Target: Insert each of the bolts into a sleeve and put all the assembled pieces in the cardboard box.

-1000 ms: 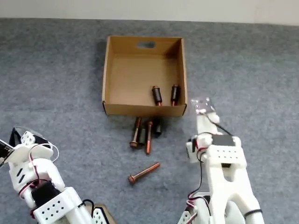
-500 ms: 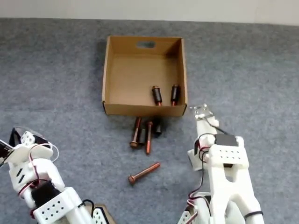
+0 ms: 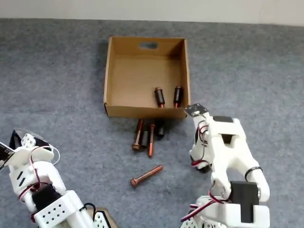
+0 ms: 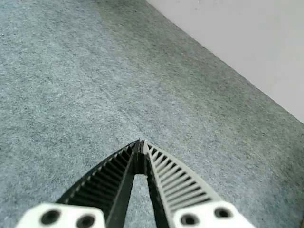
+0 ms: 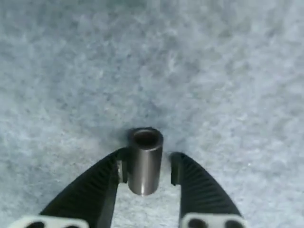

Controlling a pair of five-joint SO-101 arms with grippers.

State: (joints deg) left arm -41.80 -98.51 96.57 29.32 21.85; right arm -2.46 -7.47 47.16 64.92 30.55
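Sleeve (image 5: 144,159) sits between the spread right jaws in their wrist view; left jaws pressed together.

Grey carpet (image 3: 57,71), pale wall (image 3: 142,9) along its far edge

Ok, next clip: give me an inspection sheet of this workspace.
Surface: grey carpet.
Job's things: brown cardboard box holding two sleeved copper bolts; cluster of copper bolts and dark sleeves at its front wall; one loose copper bolt.
Clutter: nothing seen.
Hands: left hand shut over carpet; right hand open around dark metal sleeve.
Cables: wires on both arms.
Surroundings: pale wall.
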